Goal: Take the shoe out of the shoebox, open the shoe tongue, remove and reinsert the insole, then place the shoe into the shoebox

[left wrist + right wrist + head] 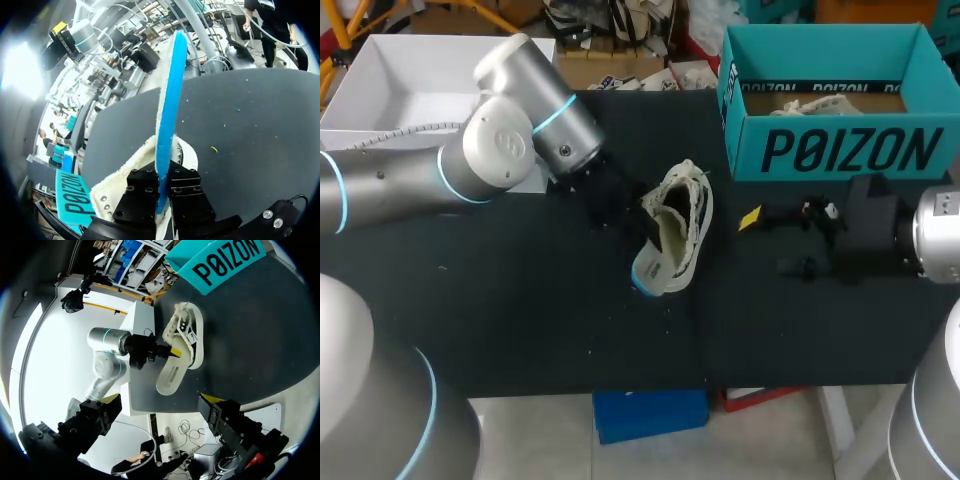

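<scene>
- Head view: my left gripper (625,200) sits against the tipped shoe (675,240), whose opening faces it.
- It is clamped on the insole (167,110), which stands edge-on between its fingers, I judge for steering.
- My right gripper (775,242) is spread wide and empty, beside the shoe, with the shoebox (835,150) nearby and probably ready to steady.

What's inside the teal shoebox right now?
A pale crumpled item lies on the brown floor of the shoebox; what it is, I cannot tell. The near wall hides the floor's front strip. The shoe lies outside, on the table.
</scene>
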You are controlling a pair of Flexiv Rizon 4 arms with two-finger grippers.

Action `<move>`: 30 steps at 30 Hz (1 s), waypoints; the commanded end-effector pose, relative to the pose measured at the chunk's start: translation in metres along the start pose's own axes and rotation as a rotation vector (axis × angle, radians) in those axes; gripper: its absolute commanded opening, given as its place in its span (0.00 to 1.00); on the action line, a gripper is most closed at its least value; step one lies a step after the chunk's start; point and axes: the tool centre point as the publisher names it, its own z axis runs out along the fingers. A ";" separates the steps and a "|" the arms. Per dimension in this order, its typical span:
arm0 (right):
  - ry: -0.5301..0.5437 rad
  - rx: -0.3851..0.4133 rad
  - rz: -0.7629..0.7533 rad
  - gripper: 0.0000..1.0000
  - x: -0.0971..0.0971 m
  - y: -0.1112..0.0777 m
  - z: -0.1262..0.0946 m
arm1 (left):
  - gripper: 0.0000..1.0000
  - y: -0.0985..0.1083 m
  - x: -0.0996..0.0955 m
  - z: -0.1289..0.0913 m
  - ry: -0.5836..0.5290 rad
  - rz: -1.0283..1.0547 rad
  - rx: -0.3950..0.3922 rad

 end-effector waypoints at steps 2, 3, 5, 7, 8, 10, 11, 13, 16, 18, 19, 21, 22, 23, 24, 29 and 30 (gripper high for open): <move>0.002 0.001 0.000 1.00 0.000 -0.001 -0.003 | 0.00 0.013 -0.007 0.009 -0.021 0.003 -0.006; 0.002 0.001 0.000 1.00 0.000 -0.001 -0.003 | 0.00 0.015 -0.010 0.009 -0.024 0.005 -0.008; 0.002 0.001 0.000 1.00 0.000 -0.001 -0.003 | 0.00 0.019 -0.015 0.009 -0.033 0.007 -0.012; 0.002 0.001 0.000 1.00 0.000 -0.001 -0.003 | 0.00 0.024 -0.020 0.007 -0.044 0.006 -0.018; 0.002 0.001 0.000 1.00 0.000 -0.001 -0.003 | 0.00 0.025 -0.022 0.005 -0.047 0.008 -0.025; 0.002 0.001 0.000 1.00 0.000 -0.001 -0.003 | 0.00 0.029 -0.024 0.002 -0.052 0.008 -0.036; 0.002 0.001 0.000 1.00 0.000 -0.001 -0.003 | 0.00 0.030 -0.025 0.001 -0.052 0.009 -0.042; 0.002 0.001 0.000 1.00 0.000 -0.001 -0.003 | 0.00 0.034 -0.024 -0.001 -0.052 0.005 -0.050; 0.002 0.001 0.000 1.00 0.000 -0.001 -0.003 | 0.00 0.036 -0.024 -0.004 -0.054 0.002 -0.055; 0.002 0.001 0.000 1.00 0.000 -0.001 -0.003 | 0.00 0.036 -0.024 -0.004 -0.054 0.000 -0.058; 0.002 0.001 0.000 1.00 0.000 -0.001 -0.003 | 0.00 0.035 -0.024 -0.005 -0.055 -0.001 -0.058; 0.002 0.001 0.000 1.00 0.000 -0.001 -0.003 | 0.24 0.035 -0.024 -0.005 -0.061 -0.004 -0.054; 0.002 0.001 0.000 1.00 0.000 -0.001 -0.003 | 0.37 0.032 -0.025 -0.005 -0.066 -0.002 -0.046; 0.002 0.001 0.000 1.00 0.000 -0.001 -0.003 | 0.37 0.030 -0.025 -0.005 -0.070 0.000 -0.044; 0.002 0.001 0.000 1.00 0.000 -0.001 -0.003 | 0.38 0.028 -0.026 -0.005 -0.077 0.002 -0.038; 0.002 0.001 0.000 1.00 0.000 -0.001 -0.003 | 0.50 0.016 -0.027 -0.011 -0.089 0.016 -0.021; 0.002 0.001 0.000 1.00 0.000 -0.001 -0.003 | 0.48 0.013 -0.027 -0.012 -0.090 0.019 -0.018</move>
